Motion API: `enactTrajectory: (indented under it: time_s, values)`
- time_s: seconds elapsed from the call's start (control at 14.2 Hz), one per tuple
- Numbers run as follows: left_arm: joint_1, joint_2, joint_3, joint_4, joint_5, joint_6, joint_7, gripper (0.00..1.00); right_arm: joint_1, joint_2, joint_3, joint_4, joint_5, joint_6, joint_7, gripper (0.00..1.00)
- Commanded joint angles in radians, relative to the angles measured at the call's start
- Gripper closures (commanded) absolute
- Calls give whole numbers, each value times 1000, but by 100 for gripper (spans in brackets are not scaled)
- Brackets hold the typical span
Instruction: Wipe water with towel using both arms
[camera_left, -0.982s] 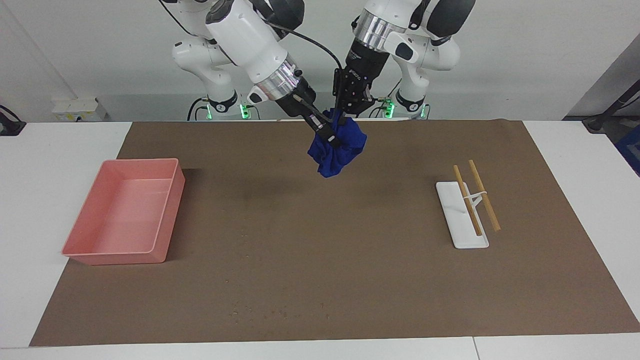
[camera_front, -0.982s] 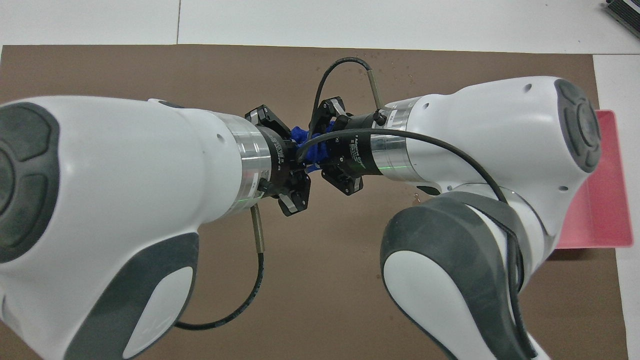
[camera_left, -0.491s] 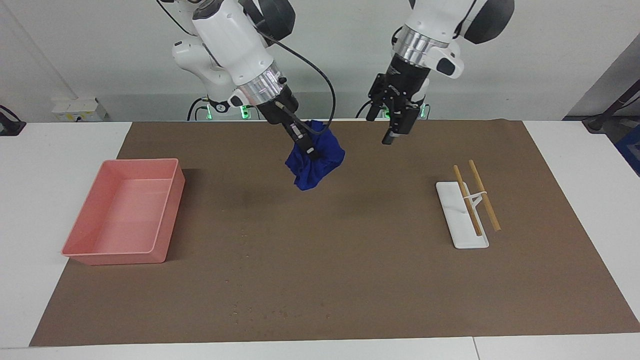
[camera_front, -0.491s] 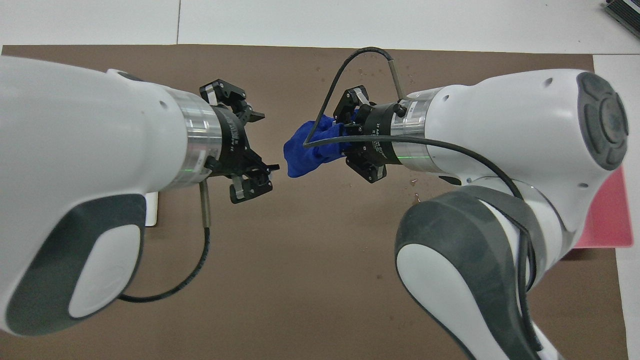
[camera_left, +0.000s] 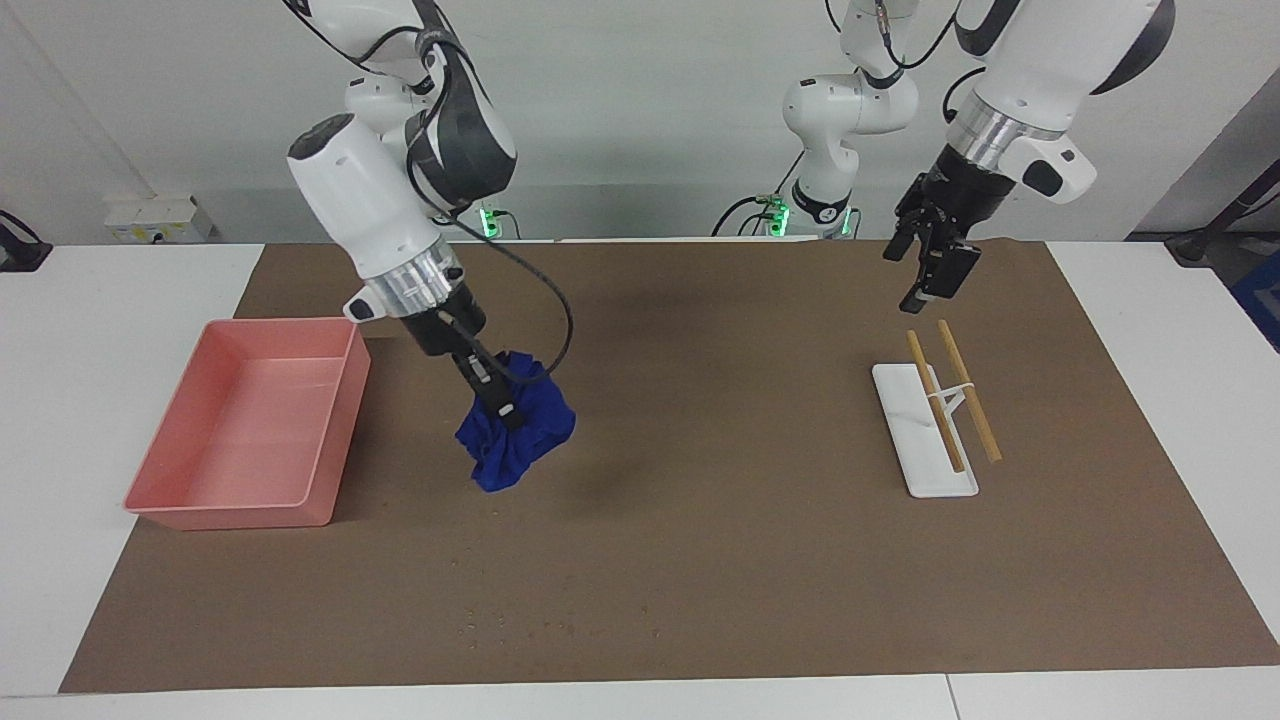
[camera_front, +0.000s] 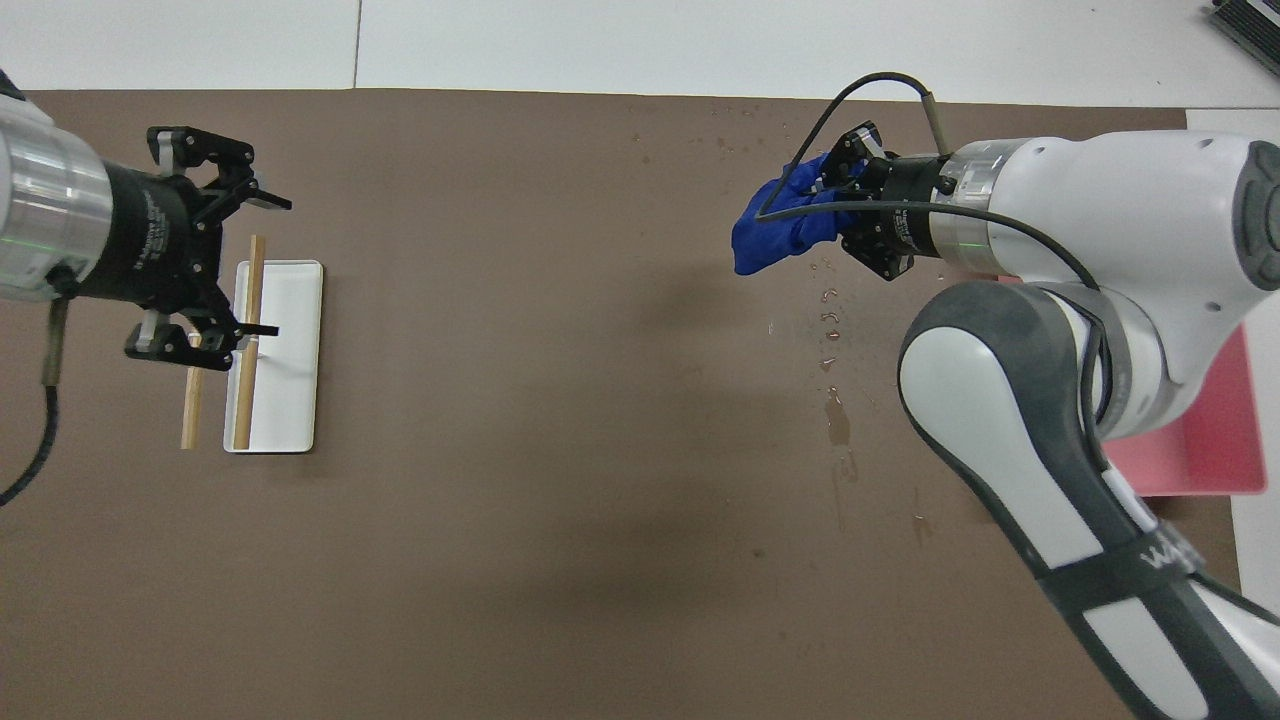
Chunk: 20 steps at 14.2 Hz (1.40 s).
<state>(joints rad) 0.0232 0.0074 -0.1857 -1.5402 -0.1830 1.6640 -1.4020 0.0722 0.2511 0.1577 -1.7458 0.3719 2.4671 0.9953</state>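
**Towel in my right pincer, left pincer spread and empty**

Nearest my bases, tabletop (camera_left: 120, 280) w/ brown mat (camera_left: 700, 560) over most of it. My left arm (camera_left: 1040, 80) hangs up in the air toward its own end; left pincer (camera_left: 925, 270) is over the mat just by the near ends of the two wooden sticks (camera_left: 950, 400), fingers spread wide, nothing btwn them. In the overhead view left pincer (camera_front: 235, 265) sits over the sticks and the edge of the white dish (camera_front: 285, 350); facing view shows it raised, not touching either.

Next out: the white dish (camera_left: 915, 440), long and narrow, flat on the mat, sticks lying along it, one stick partly off its edge.

Toward my right arm's end: pink tray (camera_left: 240, 430) on the mat edge, open side up. Beside it, my right arm (camera_left: 370, 210) slants down; right pincer (camera_left: 500, 405) is pressed tight on the towel (camera_left: 515, 435), pinching its upper folds. Towel is bunched, royal blue, hanging from the fingertips over the mat, just beside the tray; can't tell if its low tip touches the mat. Overhead: right pincer (camera_front: 835, 205) and towel (camera_front: 780, 230) sit over a trail of water drops (camera_front: 835, 420) on the mat.

Farthest out: more small drops (camera_front: 730, 120) near the mat's edge.
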Motion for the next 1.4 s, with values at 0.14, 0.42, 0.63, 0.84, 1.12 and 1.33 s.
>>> enactTrajectory:
  time_s: [0.14, 0.42, 0.63, 0.84, 1.12, 1.33]
  values:
    - [139, -46, -4, -44, -6, -61, 410, 0, -66, 167, 16, 38, 5, 227, -190, 100]
    - [147, -55, -4, -63, 95, -70, 775, 0, -81, 223, 16, 7, 7, 260, -233, 100]
    - [139, -47, 40, -48, 132, -105, 978, 0, -88, 176, 16, -124, 9, 262, -238, 100]
    - [58, -14, 120, -17, 137, -128, 1026, 0, -91, 140, 16, -213, 9, 260, -242, 100]
    - [3, 9, 135, 12, 229, -202, 1180, 0, -112, 76, 14, -343, 9, 178, -259, 100]
    - [-14, -3, 137, 8, 280, -250, 1333, 0, -118, 21, 14, -423, 7, 86, -267, 100]
